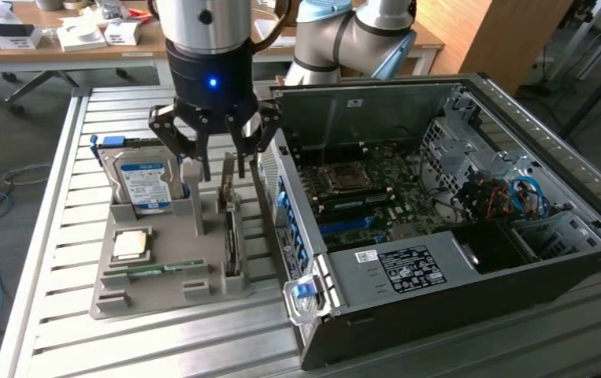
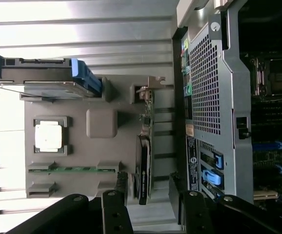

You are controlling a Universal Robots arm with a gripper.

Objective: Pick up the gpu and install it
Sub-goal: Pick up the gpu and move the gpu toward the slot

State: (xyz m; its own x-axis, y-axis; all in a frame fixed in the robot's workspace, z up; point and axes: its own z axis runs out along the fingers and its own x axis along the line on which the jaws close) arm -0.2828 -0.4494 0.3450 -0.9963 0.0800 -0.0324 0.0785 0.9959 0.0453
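Observation:
The gpu (image 1: 233, 236) is a thin dark card standing on edge in a slot of the grey parts tray (image 1: 153, 298), its silver bracket at the far end. My gripper (image 1: 224, 169) hangs open just above that bracket end, one finger on each side of the card and not touching it. In the wrist view the gpu (image 2: 145, 161) runs straight toward the gap between my black fingers (image 2: 116, 209), and the gripper (image 2: 148, 207) holds nothing. The open computer case (image 1: 552, 142) lies close beside the tray, on the exterior view's right, with its motherboard (image 1: 374, 189) exposed.
The tray (image 2: 102, 122) also holds a silver hard drive (image 1: 142, 181) with a blue-white label, a processor chip (image 1: 132, 244) and a green memory stick (image 1: 158, 269). The case's perforated wall (image 2: 209, 87) stands close to the gpu. Desks with boxes stand behind the slatted metal table (image 1: 58, 331).

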